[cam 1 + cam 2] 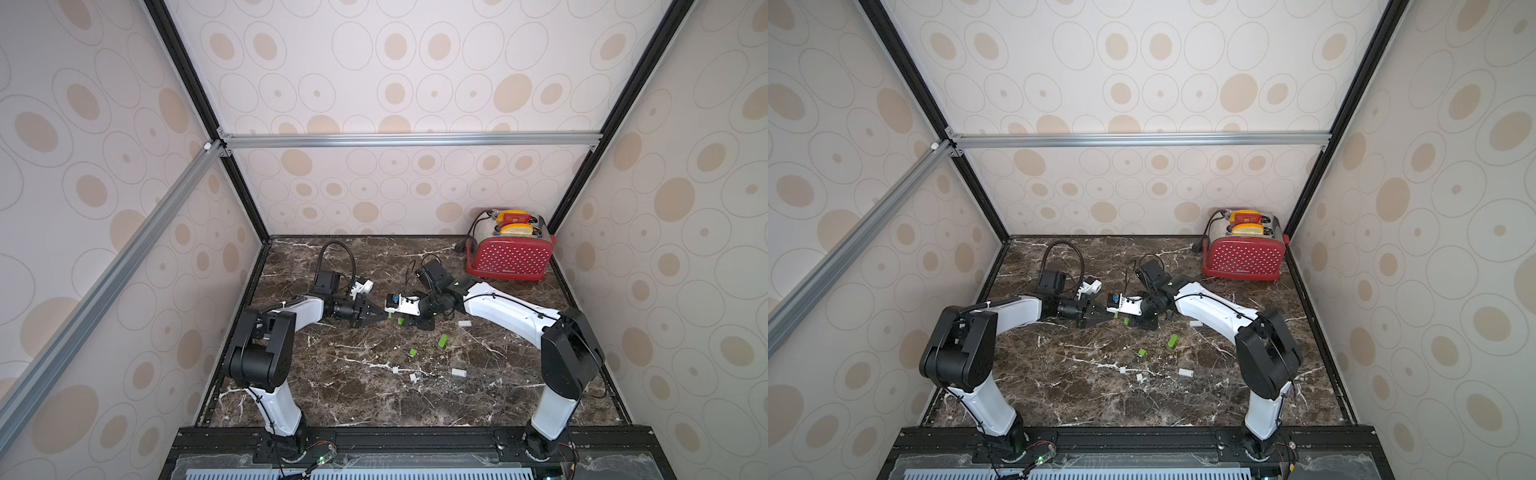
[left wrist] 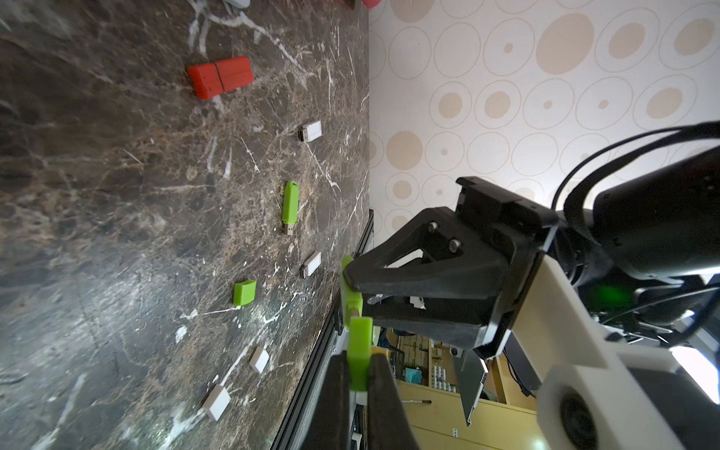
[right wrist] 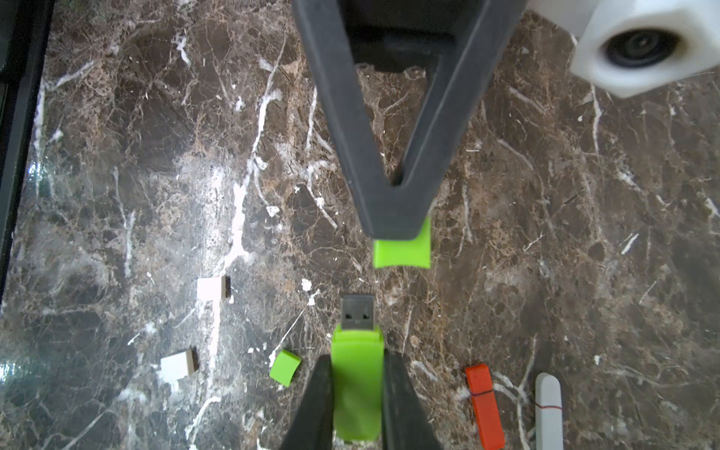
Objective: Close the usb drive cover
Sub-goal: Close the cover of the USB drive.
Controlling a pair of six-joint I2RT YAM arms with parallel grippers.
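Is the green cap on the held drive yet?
No, the cap in the left hand sits apart from the drive, whose plug is bare.

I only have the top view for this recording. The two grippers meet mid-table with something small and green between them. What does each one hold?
Observer: In the right wrist view, the right gripper is clamped on a green usb drive, and its metal plug is bare.
Operator: And the left one?
Observer: The left gripper pinches a green cap at its very tips.
Operator: Is the cap on the plug?
Observer: No. In that same view the cap stands apart from the plug, a little off to one side of it.
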